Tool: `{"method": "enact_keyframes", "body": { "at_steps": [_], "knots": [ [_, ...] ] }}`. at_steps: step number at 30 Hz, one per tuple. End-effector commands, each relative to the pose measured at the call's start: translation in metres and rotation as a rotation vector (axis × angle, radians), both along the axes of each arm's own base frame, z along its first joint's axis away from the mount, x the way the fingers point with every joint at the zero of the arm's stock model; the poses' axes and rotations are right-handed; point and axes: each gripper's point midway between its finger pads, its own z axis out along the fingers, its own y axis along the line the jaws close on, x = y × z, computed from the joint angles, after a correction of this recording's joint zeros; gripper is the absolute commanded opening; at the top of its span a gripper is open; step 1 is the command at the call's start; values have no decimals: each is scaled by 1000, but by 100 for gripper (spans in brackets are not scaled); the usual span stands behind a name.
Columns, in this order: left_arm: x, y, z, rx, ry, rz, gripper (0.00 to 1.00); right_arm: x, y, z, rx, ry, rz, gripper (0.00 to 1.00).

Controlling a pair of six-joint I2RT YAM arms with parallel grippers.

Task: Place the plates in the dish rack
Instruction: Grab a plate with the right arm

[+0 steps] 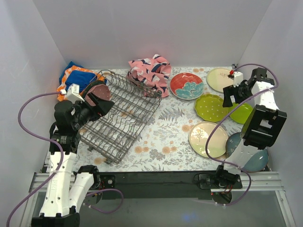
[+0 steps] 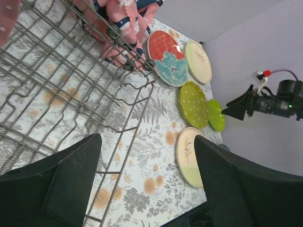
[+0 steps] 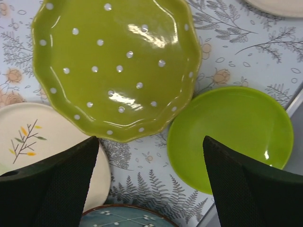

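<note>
The right gripper (image 3: 149,146), its jaws wide and empty, is hovering over the dotted plate (image 3: 113,66) and the green plate (image 3: 232,132). One rim alone should be pinched, so the neighbour is not being nudged. The rack (image 1: 123,113), grey wire with upright tines, is lying askew at the table's left, beside the left gripper (image 2: 147,142), likewise wide and empty.

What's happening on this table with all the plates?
Two robot arms are loading plates into a wire dish rack. One pink plate already sits in it, beside the open, empty left gripper. The right gripper, also open, hovers over the dotted green plate and small green plate; the others lie on the table.
</note>
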Motion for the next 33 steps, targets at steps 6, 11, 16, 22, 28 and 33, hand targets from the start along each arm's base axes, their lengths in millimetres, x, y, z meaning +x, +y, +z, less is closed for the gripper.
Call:
{"method": "enact_keyframes", "body": {
  "at_steps": [6, 11, 16, 22, 28, 33],
  "knots": [
    [-8, -21, 3, -107, 29, -108, 78, 26, -26, 1, -94, -58, -5, 95],
    [-11, -21, -1, -112, 33, -110, 78, 21, -24, -26, -78, -18, 3, 96],
    [-12, -23, -4, -120, 44, -115, 78, 48, -23, -34, -46, -113, -18, 96],
    [-10, -23, -5, -119, 55, -116, 78, 81, -26, -41, -40, -212, 11, 96],
    [-8, -22, -12, -128, 76, -103, 78, 110, -32, -48, -26, -248, 17, 92],
    [-4, -21, -11, -127, 76, -99, 78, 117, -29, -57, -31, -241, 37, 87]
  ]
}}
